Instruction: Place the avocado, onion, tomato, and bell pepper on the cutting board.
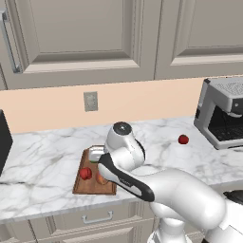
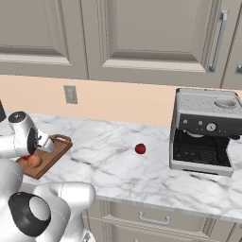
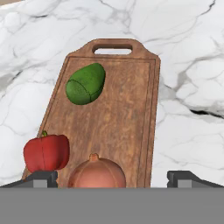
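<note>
The marble counter [image 1: 42,161] carries my work, and on it the cutting board [image 3: 131,113] lies flat with its handle away from my hand. Three items sit on it: the onion [image 3: 97,173] nearest me, the bell pepper [image 3: 46,152] at its left edge, the avocado [image 3: 85,83] up by the handle. My gripper [image 3: 113,178] hangs above them with fingers spread, gripping nothing. The tomato [image 1: 183,139] waits well apart, near the coffee machine [image 1: 222,114], so I judge it comes next.

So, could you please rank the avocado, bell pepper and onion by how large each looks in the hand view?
1. Onion, though nearest the camera and cut off at the bottom.
2. Bell pepper and avocado look alike; unranked.
</note>
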